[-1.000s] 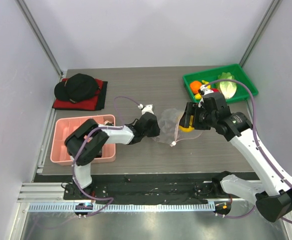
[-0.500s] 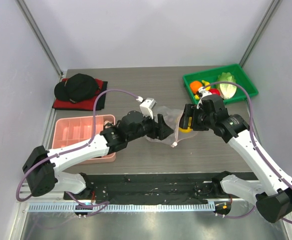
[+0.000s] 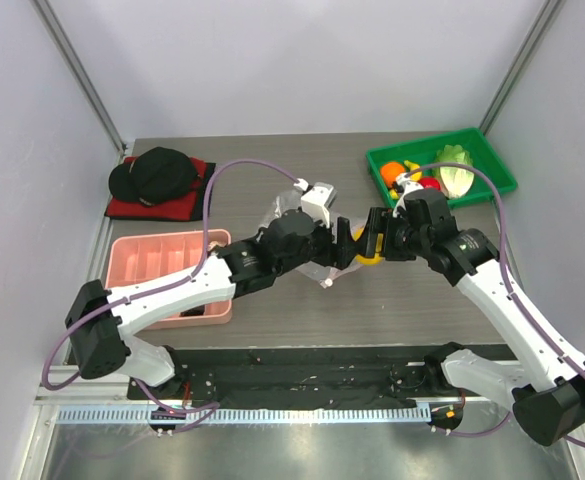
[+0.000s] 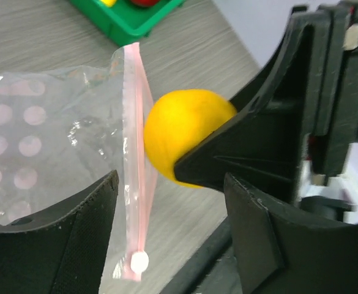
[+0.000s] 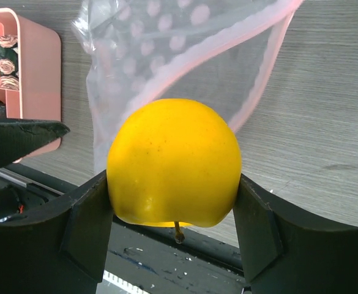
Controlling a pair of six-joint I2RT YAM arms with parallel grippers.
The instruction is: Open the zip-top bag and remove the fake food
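**Right gripper** (image 5: 174, 184): clamped on the yellow toy fruit (image 5: 174, 162), one finger pressed to each side. In the top view it sat at centre frame (image 3: 375, 240), with the fruit (image 3: 369, 258) just below it.

**Left gripper** (image 4: 166, 239): jaws spread wide, gripping nothing. In the top view (image 3: 350, 243) it sat just left of the right gripper, nose to nose with it.

**Zip-top bag** (image 4: 38, 135): clear plastic with pinkish dots, filling the left half of the left wrist view. Its pink zip strip (image 4: 136, 159) ran top to bottom, and the white slider (image 4: 139, 262) was at the bottom end, between the left fingers (image 4: 50, 245). The fruit (image 4: 185, 138) lay just right of the strip; contact could not be told. In the right wrist view the bag (image 5: 185, 49) spread across the upper frame behind the fruit.

**Green tray** (image 3: 387, 155): upper right of the top view, holding an orange (image 3: 393, 172), a red fruit (image 3: 430, 183) and a cabbage (image 3: 456, 175).

**Pink tray** (image 3: 162, 240): left of frame, under the left arm.

**Black cap** (image 3: 157, 172): upper left, lying on a red cloth (image 3: 122, 207).
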